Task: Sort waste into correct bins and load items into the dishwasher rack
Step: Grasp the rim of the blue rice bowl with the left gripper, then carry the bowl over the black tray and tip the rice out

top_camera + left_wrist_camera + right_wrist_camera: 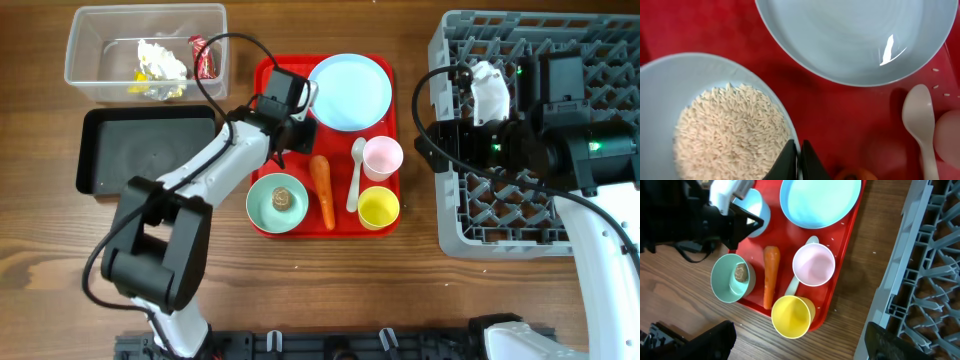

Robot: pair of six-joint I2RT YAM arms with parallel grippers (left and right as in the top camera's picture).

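Observation:
My left gripper (799,156) is shut on the near rim of a pale blue bowl (670,90) full of white rice (730,135), one finger inside and one outside. The bowl sits on the red tray (325,231), mostly hidden under the gripper (296,112) from overhead. Around it lie the pale blue plate (350,90), white spoon (355,175), pink cup (382,157), yellow cup (378,207) and carrot (322,190). A green bowl (262,205) holds a brown lump (281,197). My right gripper (800,332) hangs open and holds nothing, between the tray and the rack (500,210).
A clear tub (90,45) at the back left holds crumpled tissue (160,60) and wrappers (203,55). A black tray (145,150) sits in front of it. Something white and crumpled shows over the rack's back left corner, beside my right arm.

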